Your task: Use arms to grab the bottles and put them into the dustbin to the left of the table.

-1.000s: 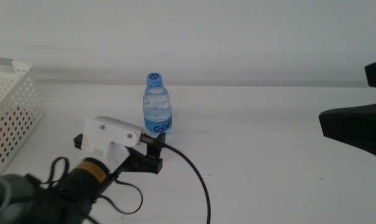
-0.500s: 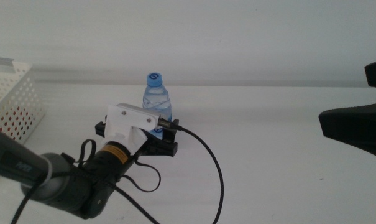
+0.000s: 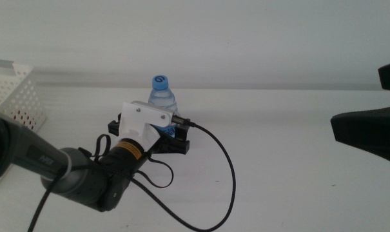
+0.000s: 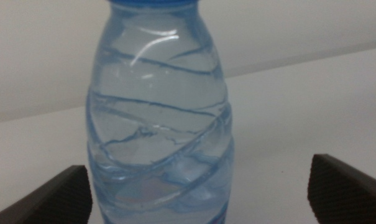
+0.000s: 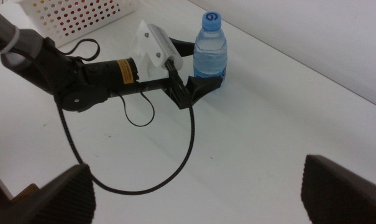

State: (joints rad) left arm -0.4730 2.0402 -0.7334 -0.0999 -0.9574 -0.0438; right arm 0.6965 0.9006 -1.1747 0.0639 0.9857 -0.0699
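A clear water bottle (image 3: 162,98) with a blue cap stands upright mid-table, also seen in the right wrist view as bottle (image 5: 210,51). My left gripper (image 3: 151,136) is open around its lower part, one dark jaw on each side. In the left wrist view the bottle (image 4: 160,118) fills the space between the jaws of the left gripper (image 4: 197,183), with a gap on both sides. The white perforated dustbin (image 3: 15,96) sits at the table's left edge. My right gripper (image 5: 200,186) hangs open and empty, high over the right side of the table.
A black cable (image 3: 230,174) loops from the left wrist across the table in front of the bottle. The right gripper's dark jaws jut in at the right edge. Something red and yellowish shows through the dustbin wall (image 5: 82,15).
The left arm has pushed forward toward the bottle. Its jaws, short of the bottle a second ago, now stand on either side of it. The bottle and right arm have not moved.
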